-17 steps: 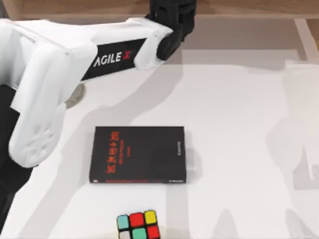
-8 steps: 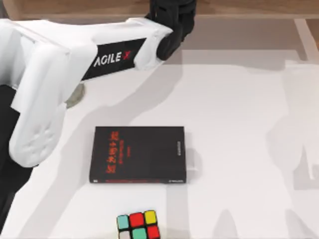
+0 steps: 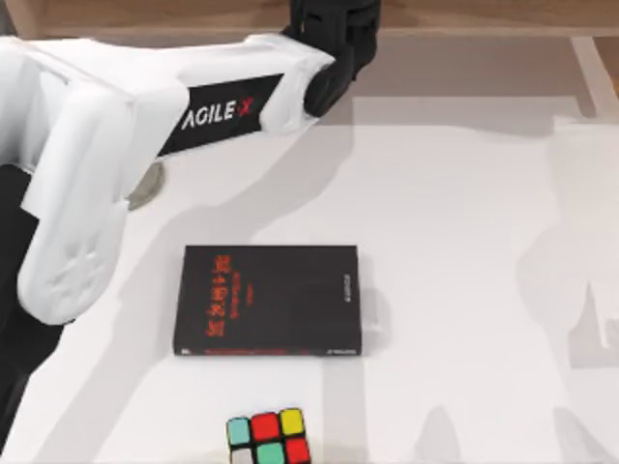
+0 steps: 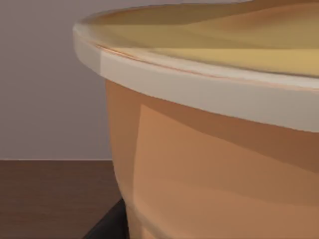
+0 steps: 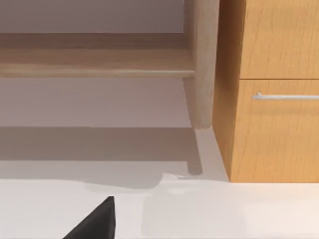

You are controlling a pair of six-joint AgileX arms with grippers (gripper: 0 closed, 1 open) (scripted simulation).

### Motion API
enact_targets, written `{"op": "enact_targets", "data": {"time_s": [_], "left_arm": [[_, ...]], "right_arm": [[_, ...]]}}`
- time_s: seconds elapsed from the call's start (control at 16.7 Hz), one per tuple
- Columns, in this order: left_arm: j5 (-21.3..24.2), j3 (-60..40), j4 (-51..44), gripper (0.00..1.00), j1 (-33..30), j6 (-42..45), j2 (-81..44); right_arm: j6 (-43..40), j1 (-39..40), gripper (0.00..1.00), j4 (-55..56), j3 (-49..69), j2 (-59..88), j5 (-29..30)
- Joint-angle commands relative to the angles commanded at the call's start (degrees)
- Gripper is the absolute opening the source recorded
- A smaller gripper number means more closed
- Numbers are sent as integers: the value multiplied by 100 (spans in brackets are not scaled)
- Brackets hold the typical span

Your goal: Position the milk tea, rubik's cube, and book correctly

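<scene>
The milk tea (image 4: pixel 209 164), an orange-tan cup with a creamy-yellow top and pale rim, stands very close before my left wrist camera, with a dark part of my left gripper (image 4: pixel 107 226) right beside its wall. From above, my left gripper (image 3: pixel 334 43) reaches to the table's far edge at centre. The rubik's cube (image 3: pixel 268 438) sits at the near edge, just in front of a black book. The book is in view. A dark part of my right gripper (image 5: pixel 97 221) hangs over the white table with nothing near it.
A black book with red lettering (image 3: pixel 268 300) lies flat mid-table. A small grey round thing (image 3: pixel 147 184) peeks out under my left arm. A wooden cabinet with a drawer handle (image 5: pixel 271 94) and a wooden post (image 5: pixel 202 64) stand beyond the table's far side.
</scene>
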State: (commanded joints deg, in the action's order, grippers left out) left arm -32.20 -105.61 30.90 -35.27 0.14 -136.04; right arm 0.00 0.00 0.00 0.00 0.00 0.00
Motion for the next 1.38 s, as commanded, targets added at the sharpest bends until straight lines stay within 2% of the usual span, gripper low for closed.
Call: {"op": "enact_targets", "data": {"time_s": [0.24,0.66,0.96,1.2,1.38], "left_arm": [[-66,228,112,0,-80,33,213],[-494,2050,697,0,-495,48,1312],[-561,2237,801,0,-563,35,1472],[-420,2389,943,0,-669,74,1557],[40,3031,1460,0,-904,158,1706]], "right_arm": [[0,0,100,0,0,0,0],[0,0,100,0,0,0,0],[0,0,100,0,0,0,0],[0,0,100,0,0,0,0],[0,0,100,0,0,0,0]]}}
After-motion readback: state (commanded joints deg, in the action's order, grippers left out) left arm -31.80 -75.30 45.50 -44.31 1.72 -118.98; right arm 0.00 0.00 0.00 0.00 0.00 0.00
